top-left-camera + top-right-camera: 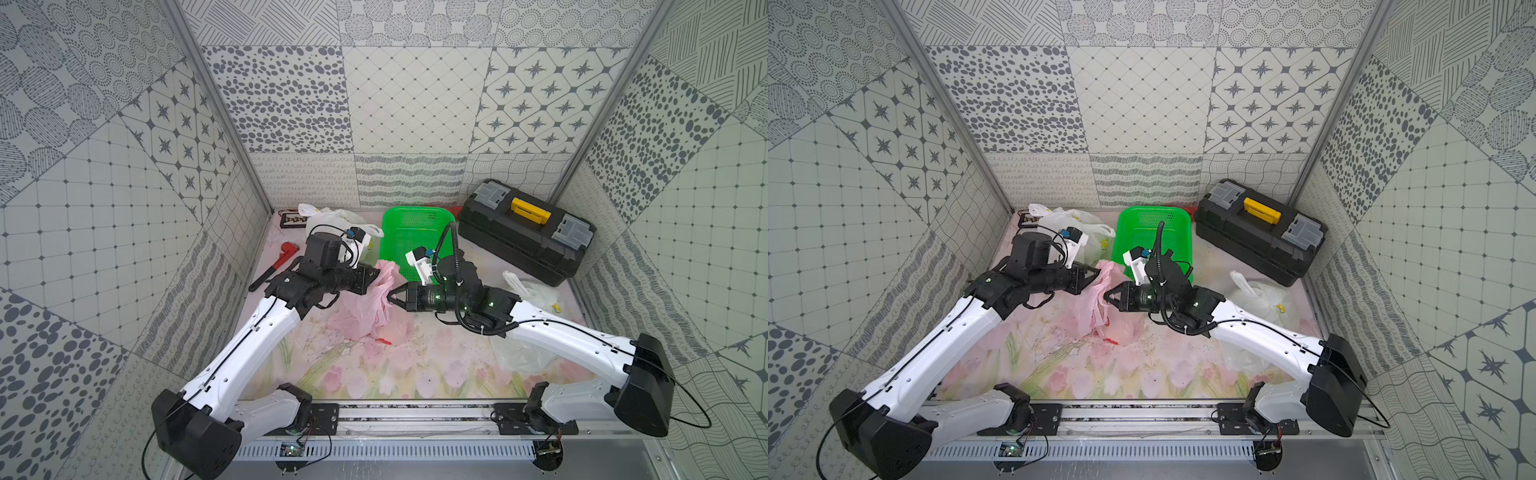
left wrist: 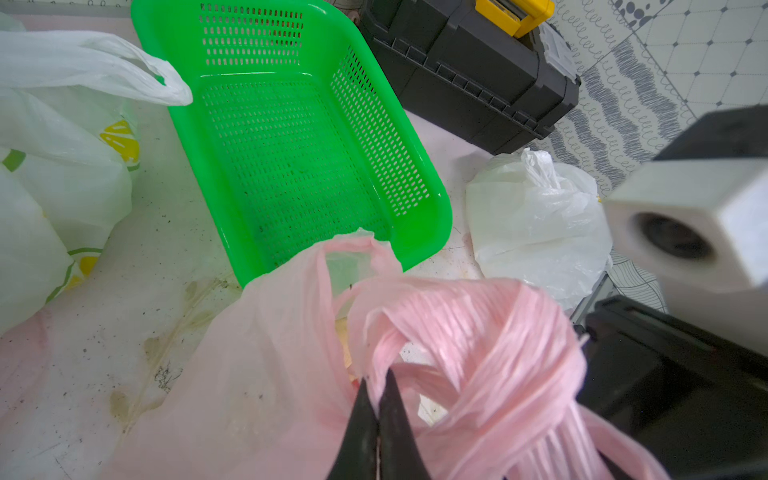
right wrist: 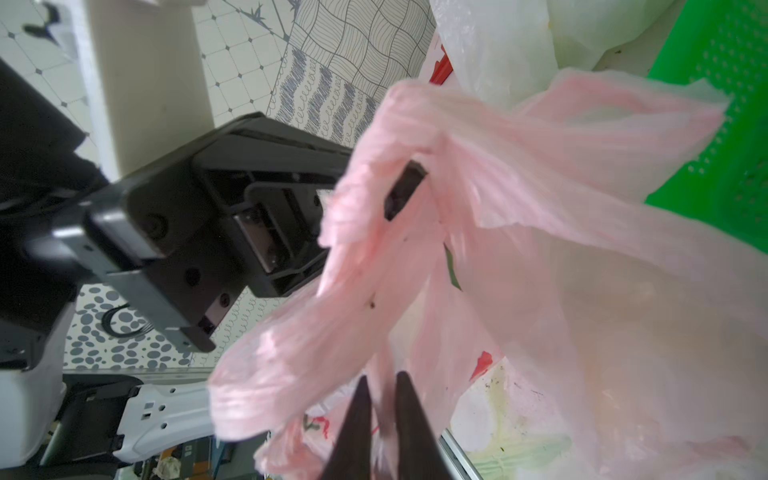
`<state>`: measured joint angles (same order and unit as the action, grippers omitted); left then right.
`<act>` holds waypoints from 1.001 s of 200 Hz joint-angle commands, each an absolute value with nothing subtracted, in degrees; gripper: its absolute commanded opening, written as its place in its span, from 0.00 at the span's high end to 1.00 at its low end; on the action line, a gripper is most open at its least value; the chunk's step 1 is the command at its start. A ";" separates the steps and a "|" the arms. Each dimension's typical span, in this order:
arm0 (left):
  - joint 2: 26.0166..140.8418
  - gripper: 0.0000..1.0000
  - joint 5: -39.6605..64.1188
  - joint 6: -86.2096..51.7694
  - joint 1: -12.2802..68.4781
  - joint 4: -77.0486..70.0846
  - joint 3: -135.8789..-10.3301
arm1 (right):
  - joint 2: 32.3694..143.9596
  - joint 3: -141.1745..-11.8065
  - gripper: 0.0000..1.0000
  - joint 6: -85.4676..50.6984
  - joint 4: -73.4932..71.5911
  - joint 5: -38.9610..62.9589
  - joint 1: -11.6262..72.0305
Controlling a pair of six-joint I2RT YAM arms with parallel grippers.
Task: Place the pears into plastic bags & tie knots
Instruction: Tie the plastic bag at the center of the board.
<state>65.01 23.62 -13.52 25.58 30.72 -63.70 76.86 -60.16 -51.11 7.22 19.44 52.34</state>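
We see our left hand [image 1: 375, 273] clenched on the pink bag [image 1: 365, 316]. Our right hand [image 1: 391, 296] grips it too.

Both arms reach forward and inward; left gripper [image 1: 377, 272] and right gripper [image 1: 389, 296] nearly meet, fingertips facing, each pinched closed.
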 commanded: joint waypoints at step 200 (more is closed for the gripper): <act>60.36 1.00 26.23 -11.57 -3.34 46.44 -58.24 | 73.67 -44.26 1.00 -34.81 32.29 11.85 34.22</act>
<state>60.38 29.80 -10.37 -0.14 49.39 -59.46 72.99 -45.50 -35.51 24.86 16.14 36.01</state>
